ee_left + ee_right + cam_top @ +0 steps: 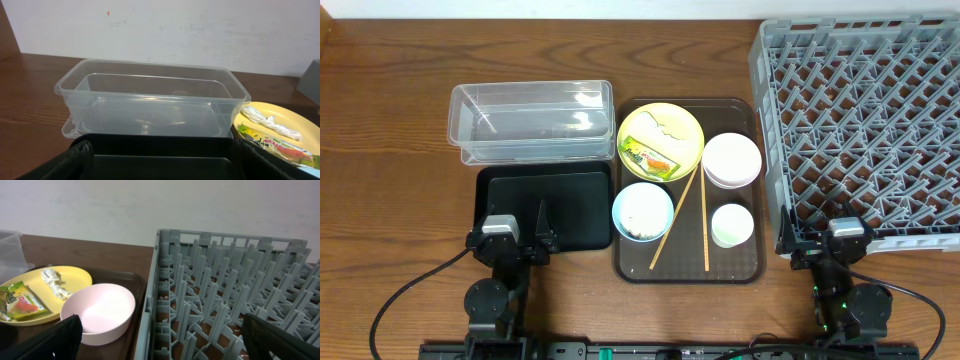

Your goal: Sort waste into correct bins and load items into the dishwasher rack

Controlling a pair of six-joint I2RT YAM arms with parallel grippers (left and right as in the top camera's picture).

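On the brown serving tray [687, 268] lie a pale yellow plate [682, 128] carrying the green-yellow wrapper [649, 159] and a white crumpled scrap, a pink bowl [731, 160], a light blue bowl [642, 211] with small bits inside, a white cup [732, 225] and two chopsticks [676, 218]. The clear tub [530, 122] and black tray [545, 205] are to their left, and the grey rack [865, 120] to their right. My left gripper [512, 238] is open and empty over the black tray's near edge [160, 167]. My right gripper [825, 242] is open and empty at the rack's near left corner [230, 295].
The left wrist view shows the clear tub [150, 95] straight ahead, with the plate [295, 117] and wrapper [280, 145] at the right. The right wrist view shows the pink bowl [100, 312] to the left of the rack wall.
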